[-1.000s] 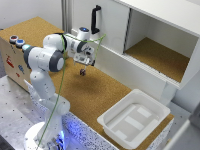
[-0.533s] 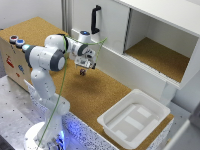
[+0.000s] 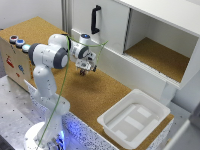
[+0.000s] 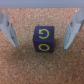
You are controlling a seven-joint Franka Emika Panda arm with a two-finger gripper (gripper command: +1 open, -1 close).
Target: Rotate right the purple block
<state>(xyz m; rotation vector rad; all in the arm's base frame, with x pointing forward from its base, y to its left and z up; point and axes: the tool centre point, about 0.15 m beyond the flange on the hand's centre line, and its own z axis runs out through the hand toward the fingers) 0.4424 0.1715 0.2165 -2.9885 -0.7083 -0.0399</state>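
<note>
Purple block (image 4: pixel 42 39) sits on the cork tabletop (image 3: pixel 100 95) near its back edge, by the white cabinet (image 3: pixel 150 30)

End effector (image 3: pixel 83 70) hovers over it, spread wide, holding nothing; fingers (image 4: pixel 7 29) flank the block, apart from it

Judged: approach done; grasp and rightward turn both left

Block roughly cubic, no clear long axis; faces square to the fingers, yellow arrow marking on top

The purple block (image 4: pixel 42 39) is a small dark purple cube with yellow curled markings on two faces, resting flat on cork; exterior view shows it just below the fingers.
</note>
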